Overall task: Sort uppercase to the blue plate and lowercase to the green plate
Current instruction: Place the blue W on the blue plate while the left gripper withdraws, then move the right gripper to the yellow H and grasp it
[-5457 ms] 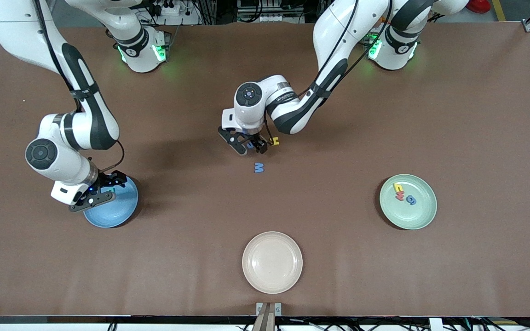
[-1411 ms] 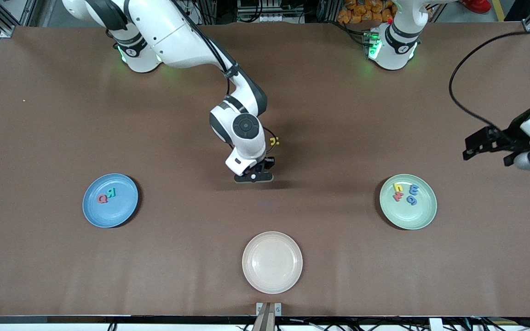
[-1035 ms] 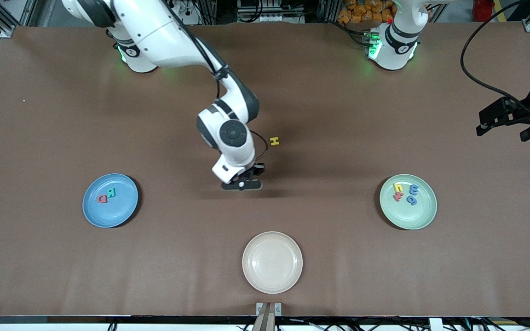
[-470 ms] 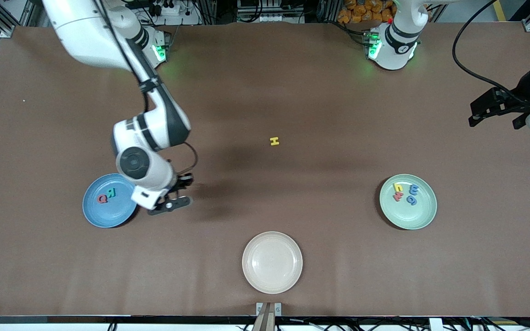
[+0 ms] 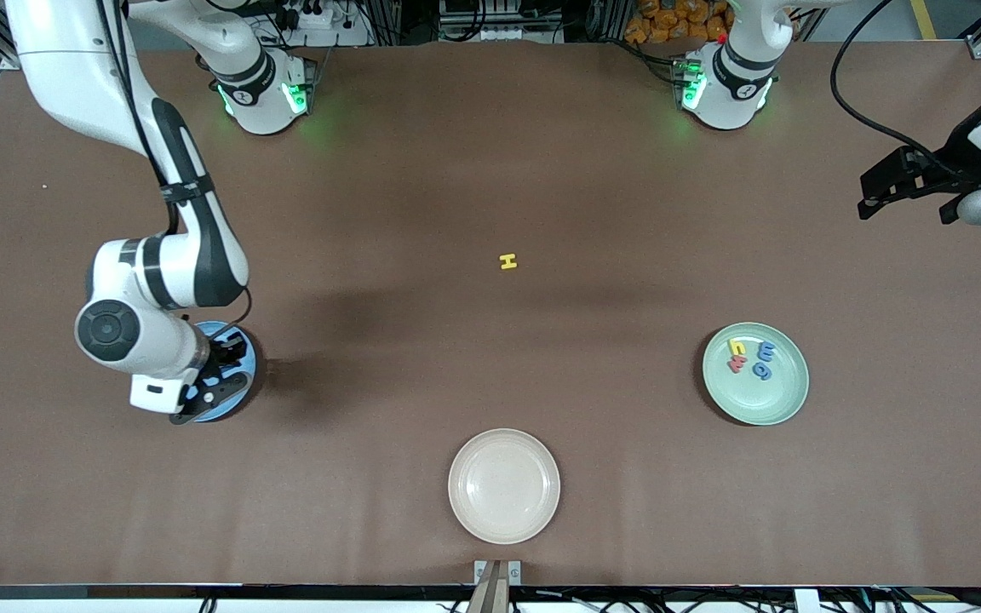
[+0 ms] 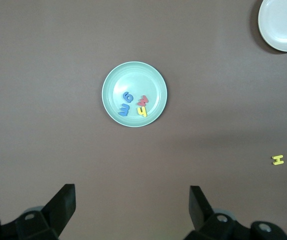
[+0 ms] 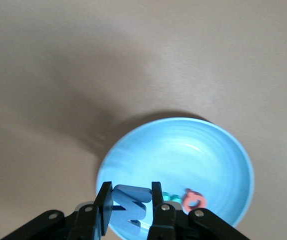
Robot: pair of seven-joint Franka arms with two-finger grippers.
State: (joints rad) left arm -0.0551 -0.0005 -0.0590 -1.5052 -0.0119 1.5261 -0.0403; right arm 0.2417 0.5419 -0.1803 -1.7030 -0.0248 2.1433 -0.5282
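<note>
The right gripper, grasping the blue M, hangs over the blue plate; next it should release. H lies mid-tabletop, and the left gripper waits spread wide above the table's left-arm end.

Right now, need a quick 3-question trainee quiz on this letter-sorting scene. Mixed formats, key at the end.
1. True or false: the right gripper, over the blue plate, is shut on the blue M.
2. Which uppercase letter lies on the bare table? A) red Q B) yellow H C) teal R
3. Fill in: the green plate holds ____ letters.

Key:
1. True. The left gripper hangs open above the table's left-arm end.
2. B, the yellow H, farther from the front camera than the cream plate.
3. Four.
</note>
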